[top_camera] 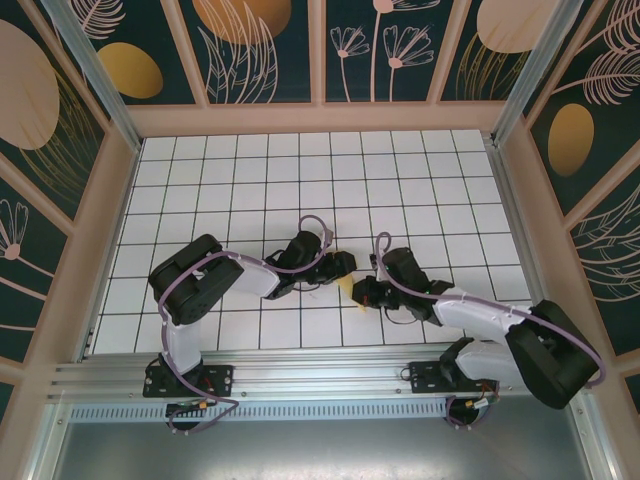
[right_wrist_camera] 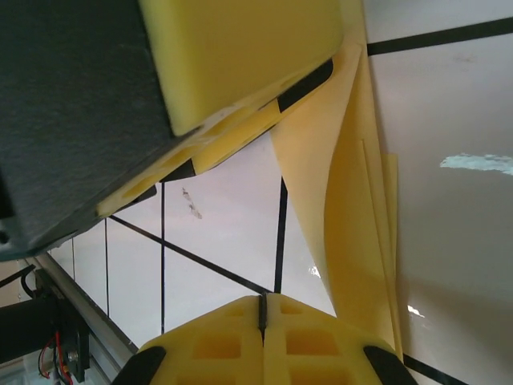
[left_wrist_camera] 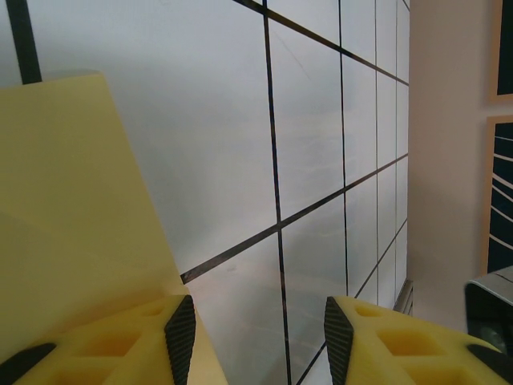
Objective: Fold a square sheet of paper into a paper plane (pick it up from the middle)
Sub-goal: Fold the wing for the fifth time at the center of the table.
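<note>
The right gripper [right_wrist_camera: 263, 317] is at the bottom edge of its wrist view. Its two pale yellow foam fingers are pressed flat together, leaving only a thin dark seam between them. Just to the right, the yellow paper [right_wrist_camera: 353, 241] rises in thin, smooth, overlapping layers with straight folded edges. It does not enter the seam.

In the left wrist view, the left gripper [left_wrist_camera: 260, 337] sits at the bottom of the frame with its jaws spread wide. Its foam fingers [left_wrist_camera: 120, 353] have ribbed black pads, and bare table and a strip of the yellow paper show between them. The paper fills the left side of that frame, behind the left-hand finger.

Beyond lies the glossy white table [left_wrist_camera: 321, 120], ruled with black grid lines. In the overhead view, both grippers meet over the paper at the lower centre. Dark wall panels [top_camera: 260, 50] with leaf drawings line the top.
</note>
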{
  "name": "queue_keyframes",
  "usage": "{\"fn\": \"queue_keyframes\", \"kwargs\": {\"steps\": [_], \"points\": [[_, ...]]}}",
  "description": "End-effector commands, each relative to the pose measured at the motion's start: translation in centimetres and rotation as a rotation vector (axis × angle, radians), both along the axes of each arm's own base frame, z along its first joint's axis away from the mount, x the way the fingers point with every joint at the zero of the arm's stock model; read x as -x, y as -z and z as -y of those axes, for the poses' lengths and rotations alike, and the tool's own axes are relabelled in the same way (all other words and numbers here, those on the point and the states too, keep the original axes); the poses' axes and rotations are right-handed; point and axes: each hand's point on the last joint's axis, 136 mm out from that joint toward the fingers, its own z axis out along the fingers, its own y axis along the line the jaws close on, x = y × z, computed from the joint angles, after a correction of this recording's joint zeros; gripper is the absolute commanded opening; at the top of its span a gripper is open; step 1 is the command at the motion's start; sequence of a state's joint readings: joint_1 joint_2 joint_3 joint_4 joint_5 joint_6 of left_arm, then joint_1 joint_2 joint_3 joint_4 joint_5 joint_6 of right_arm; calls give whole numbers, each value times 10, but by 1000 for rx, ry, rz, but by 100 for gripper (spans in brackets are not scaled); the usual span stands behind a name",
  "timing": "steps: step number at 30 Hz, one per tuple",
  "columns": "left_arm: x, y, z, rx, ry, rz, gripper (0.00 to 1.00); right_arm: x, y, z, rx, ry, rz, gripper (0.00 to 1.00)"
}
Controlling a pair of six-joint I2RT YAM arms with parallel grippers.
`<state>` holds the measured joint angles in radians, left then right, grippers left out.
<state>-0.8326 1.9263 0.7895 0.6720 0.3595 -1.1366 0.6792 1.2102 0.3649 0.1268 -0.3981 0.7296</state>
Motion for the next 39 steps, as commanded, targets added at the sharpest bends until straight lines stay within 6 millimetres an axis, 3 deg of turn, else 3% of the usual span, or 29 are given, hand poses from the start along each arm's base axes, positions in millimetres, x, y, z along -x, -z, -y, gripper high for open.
{"fn": "queue_keyframes", "kwargs": {"steps": [1,8,22,30,35,39], "points": [[3,12,1,-33,21,-19,49,-6,1,-7,-10,-25,-8,3],[4,14,0,-40,23,-19,48,-3,23,12,20,26,-86,2],[4,19,1,-47,31,-29,48,23,56,42,66,79,-207,3],[4,23,0,-58,30,-37,48,20,24,32,-23,41,-139,6],[4,24,2,-59,33,-41,48,29,40,44,68,50,-202,6],[4,23,2,-62,39,-39,48,14,14,36,19,52,-119,6]]}}
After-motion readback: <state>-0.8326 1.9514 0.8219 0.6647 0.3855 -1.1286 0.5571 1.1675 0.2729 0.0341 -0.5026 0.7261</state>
